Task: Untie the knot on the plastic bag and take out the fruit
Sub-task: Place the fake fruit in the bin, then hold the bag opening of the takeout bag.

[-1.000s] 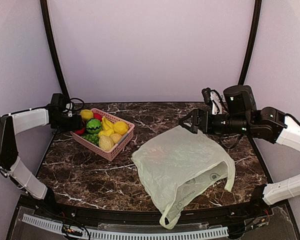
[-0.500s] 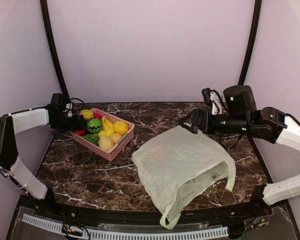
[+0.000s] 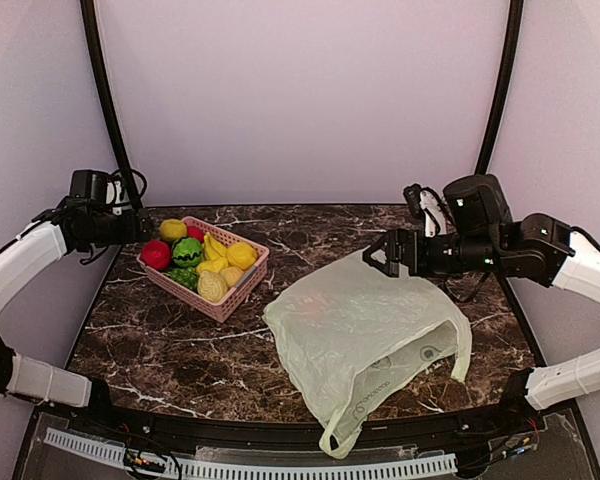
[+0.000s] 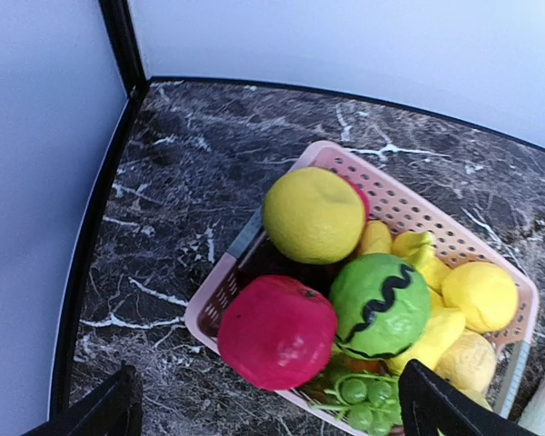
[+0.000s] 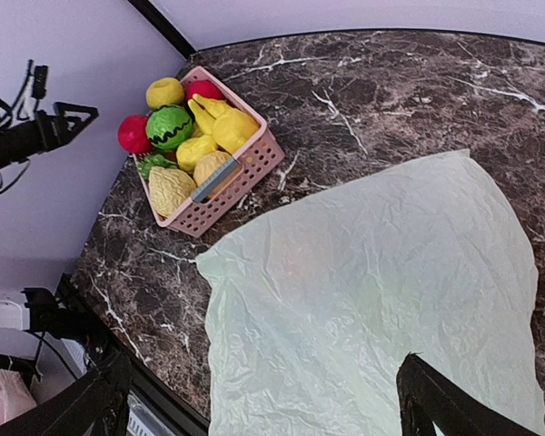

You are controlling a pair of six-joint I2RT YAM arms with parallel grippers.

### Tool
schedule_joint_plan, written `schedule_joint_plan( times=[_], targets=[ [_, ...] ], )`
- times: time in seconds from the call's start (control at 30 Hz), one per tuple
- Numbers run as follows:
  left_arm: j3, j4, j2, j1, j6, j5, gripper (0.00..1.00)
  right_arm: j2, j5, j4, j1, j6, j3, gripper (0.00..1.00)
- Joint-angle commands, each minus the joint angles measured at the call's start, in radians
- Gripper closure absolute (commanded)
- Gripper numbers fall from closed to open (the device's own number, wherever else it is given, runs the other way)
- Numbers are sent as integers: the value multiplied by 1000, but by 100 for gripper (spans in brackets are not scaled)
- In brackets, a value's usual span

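Both claws wide, empty!
The left claw (image 3: 138, 228) rises beside the basket (image 3: 242, 290); the right claw (image 3: 378, 252) hovers at the bag (image 3: 365, 330)'s far edge, poised to grab.

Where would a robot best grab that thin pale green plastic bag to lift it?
Probably the loose handle of the pale green plastic bag, drooping over the dark marble table's near edge. It hangs free, so an end effector could close on it from the side; the rest lies flat, offering little to pinch.
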Motion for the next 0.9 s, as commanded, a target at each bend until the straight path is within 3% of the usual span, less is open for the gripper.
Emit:
schedule_joint_plan(
  times=[0.0, 0.13, 0.23, 0.33, 0.47, 0.53, 0.73, 0.87],
  targets=[
    [3, -127, -109, -109, 37, 41, 3, -28, 105, -201, -6, -40, 36, 1],
    [15, -165, -150, -324, -27, 96, 4, -55, 208, -372, -18, -5, 39, 1],
    [42, -129, -128, -546, -101, 86, 5, -85, 252, -458, -31, 32, 26, 1],
    [96, -82, -39, -714, -132, 76, 5, -108, 258, -487, -46, 47, 3, 2],
    [247, -98, 116, -956, -97, 2, 5, -113, 263, -506, -56, 56, -44, 11],
    [318, -108, 182, -1020, -82, -13, 5, -115, 260, -504, -65, 58, -77, 15],
    [400, -55, 289, -1115, -90, 60, 5, -132, 206, -456, -77, 67, -164, 34],
    [418, -61, 339, -1146, -101, 93, 5, -132, 178, -416, -80, 66, -171, 67]
  ],
)
